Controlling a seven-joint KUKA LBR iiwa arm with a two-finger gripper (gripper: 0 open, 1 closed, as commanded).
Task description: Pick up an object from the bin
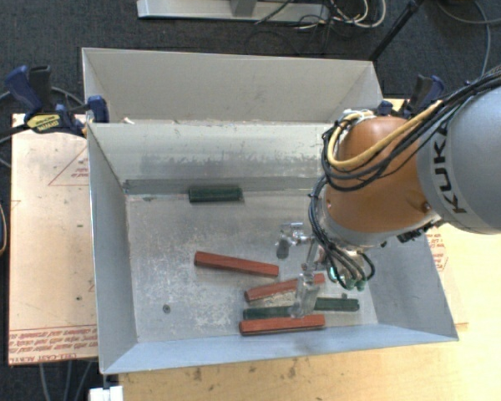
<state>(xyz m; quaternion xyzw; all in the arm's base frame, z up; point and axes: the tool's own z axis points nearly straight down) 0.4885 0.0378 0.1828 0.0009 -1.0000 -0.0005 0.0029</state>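
Grey bin (108, 249) carries a small heap (275, 325) of red and green bars by its front edge, toward the right corner. The pincer (306, 295) hangs over the right end of the middle red bar (267, 291), whose long axis runs left-right, slightly tilted. Whether the pincer stands apart or together I cannot tell.

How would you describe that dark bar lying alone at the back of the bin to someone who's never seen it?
Find the grey metal bin and look along the foot of its far wall. A dark green bar lies flat there, alone. The only other dark green bars sit at the front among the reddish-brown bars by the gripper.
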